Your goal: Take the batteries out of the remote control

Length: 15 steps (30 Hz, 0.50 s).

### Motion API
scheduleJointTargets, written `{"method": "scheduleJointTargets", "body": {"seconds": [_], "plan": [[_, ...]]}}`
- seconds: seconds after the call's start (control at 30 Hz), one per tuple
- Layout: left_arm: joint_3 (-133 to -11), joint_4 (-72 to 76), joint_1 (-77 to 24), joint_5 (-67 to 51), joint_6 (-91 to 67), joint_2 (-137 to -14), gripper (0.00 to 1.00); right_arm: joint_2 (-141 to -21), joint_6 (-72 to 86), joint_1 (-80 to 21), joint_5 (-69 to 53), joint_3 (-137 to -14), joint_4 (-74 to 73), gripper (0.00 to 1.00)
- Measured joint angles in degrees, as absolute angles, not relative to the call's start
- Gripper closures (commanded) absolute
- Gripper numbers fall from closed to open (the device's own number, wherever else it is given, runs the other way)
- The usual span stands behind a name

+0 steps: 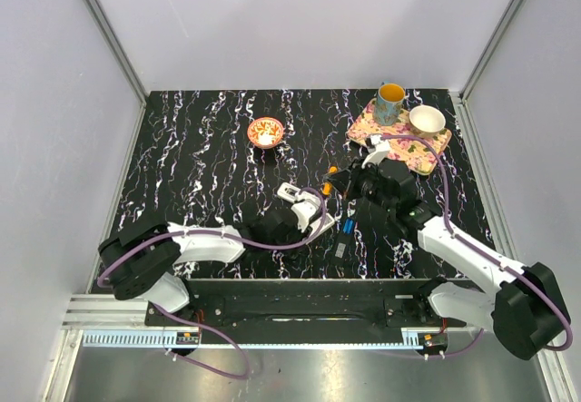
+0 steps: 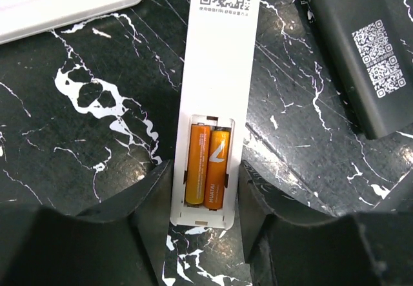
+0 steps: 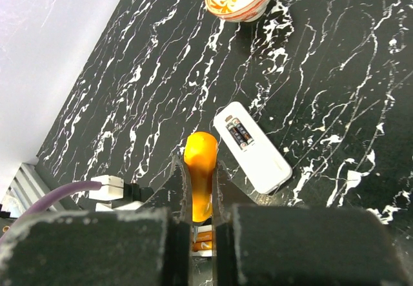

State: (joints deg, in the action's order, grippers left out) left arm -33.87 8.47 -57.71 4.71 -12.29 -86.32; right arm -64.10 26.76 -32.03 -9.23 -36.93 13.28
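Observation:
A white remote [image 2: 219,73] lies back-up on the black marbled table with its battery bay open. Two orange batteries [image 2: 208,166] lie side by side in the bay. My left gripper [image 2: 205,173] is shut on the remote's near end, one finger against each long side. In the top view it [image 1: 320,223] sits at the table's middle front. My right gripper [image 3: 199,166] is shut on an orange-handled tool [image 3: 200,163] whose thin metal tip points down at the batteries [image 3: 205,239]. In the top view the right gripper [image 1: 340,184] is just right of the left one.
A second white remote [image 3: 253,147] with dark cells lies nearby. A black remote [image 2: 361,53] lies right of the held one. An orange patterned bowl [image 1: 266,132] sits further back. At the back right, a floral mat [image 1: 368,128] holds a mug [image 1: 390,102] and a white bowl [image 1: 427,119].

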Motion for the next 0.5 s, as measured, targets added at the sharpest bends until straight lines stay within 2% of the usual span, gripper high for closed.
{"method": "scheduleJointTargets", "body": {"seconds": [0.3, 0.5], "plan": [[-42.09, 0.27, -57.95, 4.75, -7.79, -91.57, 0.67, -62.17, 26.81, -28.58, -8.47, -36.25, 12.05, 1.0], [-45.71, -0.58, -54.92, -0.12, -2.85, -94.39, 0.6, -61.25, 26.83, -26.35, -8.49, -34.92, 11.49, 1.0]]}}
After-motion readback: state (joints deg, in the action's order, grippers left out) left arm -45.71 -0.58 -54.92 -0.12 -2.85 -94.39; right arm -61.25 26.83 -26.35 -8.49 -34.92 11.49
